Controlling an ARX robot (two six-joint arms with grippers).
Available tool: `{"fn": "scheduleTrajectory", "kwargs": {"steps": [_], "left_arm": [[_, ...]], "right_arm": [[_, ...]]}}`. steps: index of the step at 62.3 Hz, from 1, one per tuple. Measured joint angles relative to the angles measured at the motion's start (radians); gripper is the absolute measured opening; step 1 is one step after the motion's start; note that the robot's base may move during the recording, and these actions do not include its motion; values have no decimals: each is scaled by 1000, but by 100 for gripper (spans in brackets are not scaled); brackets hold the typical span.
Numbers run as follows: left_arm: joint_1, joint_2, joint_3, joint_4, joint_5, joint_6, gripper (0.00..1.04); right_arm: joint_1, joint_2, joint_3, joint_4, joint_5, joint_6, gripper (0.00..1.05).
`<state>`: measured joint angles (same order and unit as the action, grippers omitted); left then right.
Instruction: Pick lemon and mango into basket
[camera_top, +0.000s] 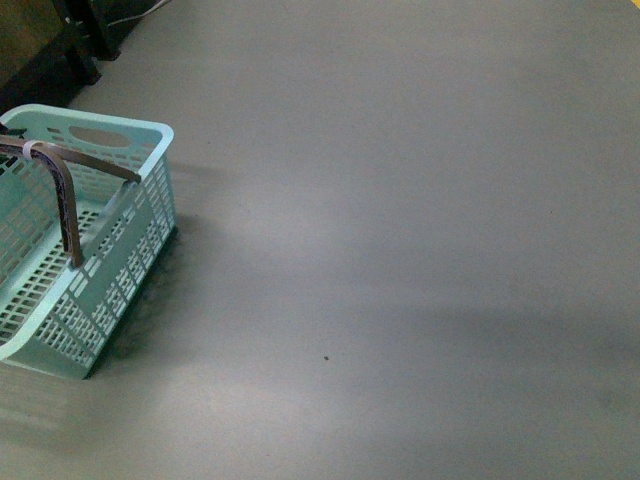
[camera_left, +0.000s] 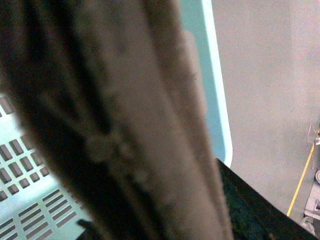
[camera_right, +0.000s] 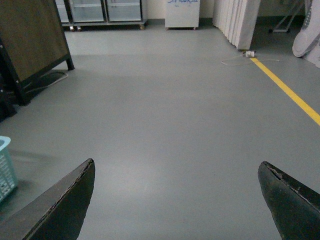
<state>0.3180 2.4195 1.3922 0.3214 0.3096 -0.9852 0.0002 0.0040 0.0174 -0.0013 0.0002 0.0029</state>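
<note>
Right tool: jaws spread wide, the two dark fingertips at either side of the right wrist view with only bare grey floor between them; nothing held. Left tool: I cannot pick it out in the left wrist view, so I cannot tell its state. That view is filled by a blurred brown shape very close to the lens, with the basket rim and lattice wall behind it. In the front view the basket stands on the floor at the robot's left, partly cut off by the picture's edge, its brown handles raised over the interior; the visible part of the interior holds nothing. One corner of the basket shows in the right wrist view. Farther off: a yellow floor line, a dark-framed board, a loose cable, and glass-fronted cabinets at the far wall.
</note>
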Motion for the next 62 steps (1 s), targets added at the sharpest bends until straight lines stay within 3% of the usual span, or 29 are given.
{"fn": "scheduleTrajectory", "kwargs": {"steps": [7,22,41,62], "left_arm": [[-2,-35,-55,15,5,-53,5],[-20,-176,-218,76,-34,-150,5],[-83,-594,-488,150,-75,-300,5],[-183,-1130,-591,-48,-185,-449,5]], "right_arm": [[0,0,0,0,0,0,96],[0,0,0,0,0,0,96],[0,0,0,0,0,0,96],[0,0,0,0,0,0,96]]}}
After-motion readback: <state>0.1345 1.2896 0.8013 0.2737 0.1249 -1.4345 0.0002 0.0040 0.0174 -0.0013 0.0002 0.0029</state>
